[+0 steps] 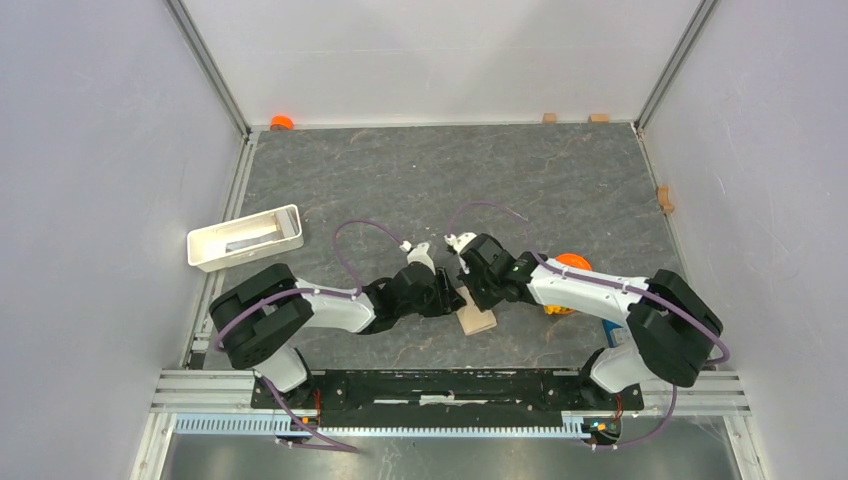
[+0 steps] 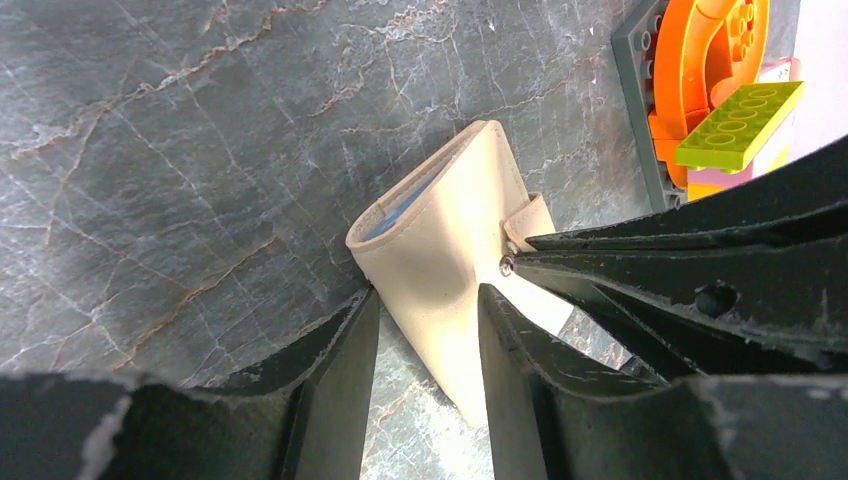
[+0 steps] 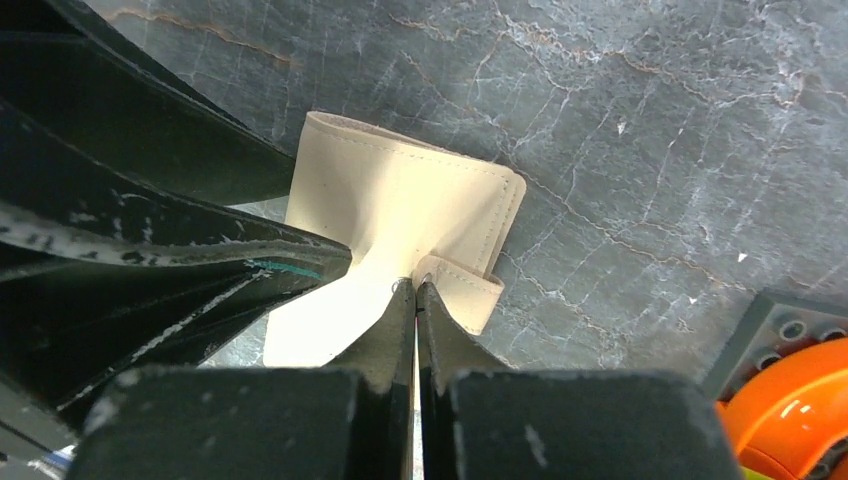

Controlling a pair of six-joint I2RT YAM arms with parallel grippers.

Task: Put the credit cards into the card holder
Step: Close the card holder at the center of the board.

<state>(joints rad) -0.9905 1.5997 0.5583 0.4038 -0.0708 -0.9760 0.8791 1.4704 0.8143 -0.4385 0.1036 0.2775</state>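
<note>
The beige card holder (image 1: 477, 320) lies half folded on the dark stone table between both arms. In the left wrist view the card holder (image 2: 440, 240) stands tilted with blue showing inside its open edge, and my left gripper (image 2: 425, 300) is part open around its lower part, a finger on each side. My right gripper (image 3: 415, 285) is shut, its tips pinching the card holder (image 3: 400, 200) where the snap tab joins the flap. The right gripper's fingers (image 2: 650, 260) reach in from the right. No credit card is plainly visible; a grey flat piece (image 1: 245, 237) lies in the white tray.
A white tray (image 1: 200, 245) sits at the left. A toy-brick build, orange and lime on a grey plate (image 2: 700, 80), stands just right of the card holder, under my right arm (image 1: 580, 285). Small wooden blocks (image 1: 665, 198) and an orange piece (image 1: 282, 122) lie at the table's edges.
</note>
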